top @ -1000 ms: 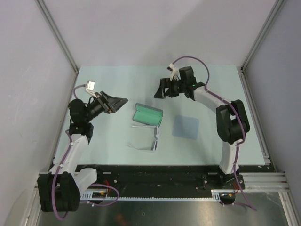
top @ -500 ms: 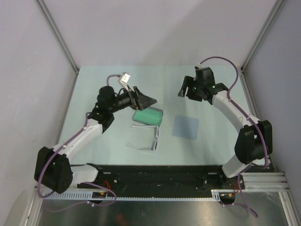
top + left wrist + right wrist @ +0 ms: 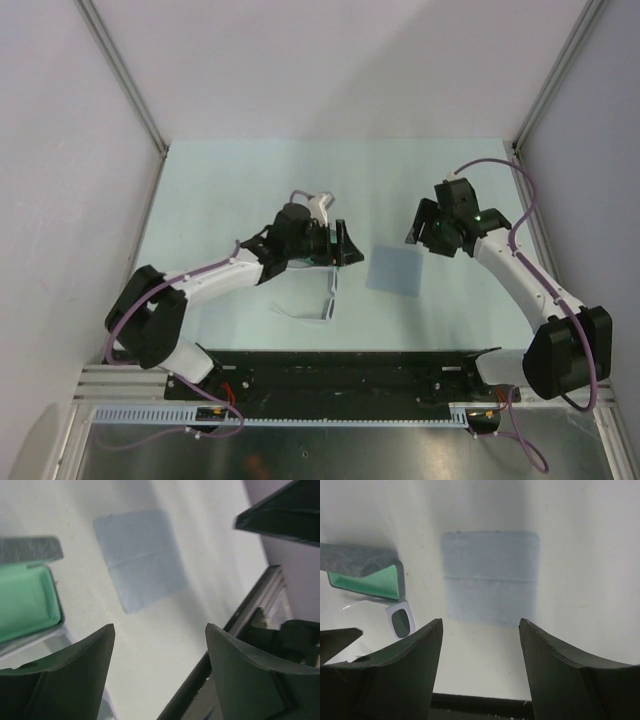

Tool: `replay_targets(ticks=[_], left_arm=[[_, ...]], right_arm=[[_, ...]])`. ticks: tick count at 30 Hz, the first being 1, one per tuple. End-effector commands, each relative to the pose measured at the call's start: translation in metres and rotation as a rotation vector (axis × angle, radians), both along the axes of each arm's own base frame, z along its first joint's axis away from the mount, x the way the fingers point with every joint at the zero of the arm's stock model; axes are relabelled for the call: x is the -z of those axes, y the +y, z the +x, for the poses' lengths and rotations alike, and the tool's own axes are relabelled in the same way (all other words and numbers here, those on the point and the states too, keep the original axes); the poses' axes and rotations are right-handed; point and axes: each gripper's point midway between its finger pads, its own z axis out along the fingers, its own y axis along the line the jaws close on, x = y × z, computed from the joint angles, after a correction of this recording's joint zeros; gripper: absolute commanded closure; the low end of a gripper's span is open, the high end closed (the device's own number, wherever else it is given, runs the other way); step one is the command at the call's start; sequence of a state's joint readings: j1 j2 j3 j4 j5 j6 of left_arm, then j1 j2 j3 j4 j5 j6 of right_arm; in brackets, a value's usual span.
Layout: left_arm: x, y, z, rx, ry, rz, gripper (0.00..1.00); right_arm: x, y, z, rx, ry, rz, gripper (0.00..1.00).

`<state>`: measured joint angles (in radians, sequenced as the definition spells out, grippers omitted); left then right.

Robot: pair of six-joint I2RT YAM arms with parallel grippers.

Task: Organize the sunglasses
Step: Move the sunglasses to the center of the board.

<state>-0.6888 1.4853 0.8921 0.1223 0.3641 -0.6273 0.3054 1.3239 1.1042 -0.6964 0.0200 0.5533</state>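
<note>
The sunglasses [image 3: 329, 297] lie on the counter [image 3: 220, 190] at lower centre of the top view. Their front bar runs almost straight up and down the frame, and the folding arms trail off toward the left. The left end effector [image 3: 343, 248] hangs just above them in the frame, over the open case [image 3: 370, 581], so the pair sits just below its tips. The right end effector [image 3: 420, 228] is well apart from them, on the far side of the cloth [image 3: 395, 268]. By my reading the left arm is the nearer one for a pick, and its fingers would need to close across the short way of that front bar.

Both end effectors have their fingers spread wide with nothing between them. The right wrist view shows one dark lens in its white rim just below the case's green lining. The left wrist view shows case and cloth, but I cannot make out the sunglasses there.
</note>
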Motion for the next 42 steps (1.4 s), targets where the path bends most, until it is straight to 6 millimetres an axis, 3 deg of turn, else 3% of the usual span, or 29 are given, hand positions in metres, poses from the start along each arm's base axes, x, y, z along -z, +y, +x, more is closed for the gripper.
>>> replay_targets(ticks=[1,4,8,15,16,19,24,30,38,42], left_arm=[[0.035,0.004,-0.009,-0.055,0.048,0.119,0.21],[0.049,0.005,-0.018,-0.076,0.040,0.196,0.22],[0.073,0.030,-0.033,-0.144,0.065,0.344,0.24],[0.064,0.067,-0.040,-0.195,-0.032,0.450,0.30],[0.053,0.071,-0.040,-0.202,-0.060,0.430,0.30],[0.054,0.083,-0.050,-0.176,-0.093,0.440,0.25],[0.058,0.077,-0.070,-0.068,-0.068,0.400,0.24],[0.067,0.059,-0.048,-0.108,-0.031,0.444,0.39],[0.074,0.033,-0.027,-0.125,0.010,0.441,0.46],[0.078,0.034,-0.026,-0.128,0.012,0.452,0.48]], right_arm=[[0.005,-0.008,-0.017,0.078,0.028,0.000,0.33],[0.008,-0.016,-0.025,0.108,0.046,-0.037,0.34],[0.003,-0.016,-0.034,0.107,0.038,-0.042,0.35],[0.007,-0.006,-0.041,0.050,0.060,-0.015,0.35],[0.008,-0.005,-0.041,0.033,0.056,-0.020,0.35],[0.012,-0.004,-0.043,0.021,0.061,-0.027,0.35],[0.018,-0.001,-0.043,-0.005,0.063,-0.028,0.35],[0.026,0.002,-0.043,-0.016,0.070,-0.019,0.36],[0.026,0.000,-0.046,-0.016,0.067,-0.028,0.36],[0.027,-0.002,-0.048,-0.012,0.070,-0.035,0.36]])
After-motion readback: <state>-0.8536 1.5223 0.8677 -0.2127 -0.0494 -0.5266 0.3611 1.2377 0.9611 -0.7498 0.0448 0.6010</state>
